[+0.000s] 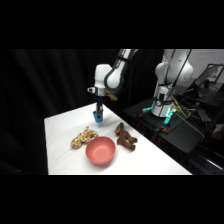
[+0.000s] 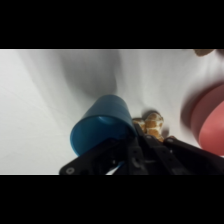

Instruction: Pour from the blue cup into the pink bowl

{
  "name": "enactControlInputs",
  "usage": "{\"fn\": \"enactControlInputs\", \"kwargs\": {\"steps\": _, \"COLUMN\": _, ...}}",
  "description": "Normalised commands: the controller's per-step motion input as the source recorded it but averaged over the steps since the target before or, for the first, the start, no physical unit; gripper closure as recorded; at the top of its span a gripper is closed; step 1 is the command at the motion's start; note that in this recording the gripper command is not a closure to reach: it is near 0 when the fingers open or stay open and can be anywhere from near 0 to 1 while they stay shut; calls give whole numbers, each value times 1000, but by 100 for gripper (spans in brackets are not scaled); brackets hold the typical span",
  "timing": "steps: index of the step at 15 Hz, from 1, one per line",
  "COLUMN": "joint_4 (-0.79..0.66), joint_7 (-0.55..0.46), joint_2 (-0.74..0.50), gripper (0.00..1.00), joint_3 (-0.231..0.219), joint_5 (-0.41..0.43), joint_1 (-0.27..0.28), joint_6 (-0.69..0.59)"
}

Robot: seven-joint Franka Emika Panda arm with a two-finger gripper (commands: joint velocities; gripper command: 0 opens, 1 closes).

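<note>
Blue cup held above the white counter (image 1: 60, 130), behind the pink bowl

I see the pink bowl (image 1: 100, 151) near the front, a brown plush toy (image 1: 125, 137) on one side and a tan plush toy (image 1: 83, 137) on the other; my gripper (image 1: 99, 114) has its fingers clamped on the blue cup (image 1: 98, 117), lifted clear of the counter

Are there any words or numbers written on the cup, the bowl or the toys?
None can be read. The blue cup, held in the gripper, looks plain. The pink bowl is plain too. The tan plush toy and brown plush toy show no label or tag.
</note>
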Motion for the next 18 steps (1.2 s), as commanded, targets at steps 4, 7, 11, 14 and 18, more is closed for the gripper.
{"fn": "enactControlInputs", "kwargs": {"steps": 4, "joint_4": -49, "joint_7": 274, "joint_2": 333, "gripper": 15, "joint_3": 53, "joint_5": 255, "joint_1": 132, "joint_6": 812}}
{"fn": "enactControlInputs", "kwargs": {"steps": 7, "joint_4": 52, "joint_7": 201, "joint_2": 260, "gripper": 15, "joint_3": -164, "joint_5": 138, "joint_1": 233, "joint_6": 401}}
{"fn": "enactControlInputs", "kwargs": {"steps": 11, "joint_4": 18, "joint_7": 420, "joint_2": 194, "gripper": 0, "joint_3": -371, "joint_5": -207, "joint_1": 350, "joint_6": 170}}
{"fn": "enactControlInputs", "kwargs": {"steps": 14, "joint_4": 50, "joint_7": 60, "joint_2": 196, "gripper": 0, "joint_3": -290, "joint_5": 95, "joint_1": 341, "joint_6": 50}}
{"fn": "enactControlInputs", "kwargs": {"steps": 18, "joint_4": 25, "joint_7": 21, "joint_2": 50, "gripper": 0, "joint_3": -262, "joint_5": 49, "joint_1": 319, "joint_6": -153}}
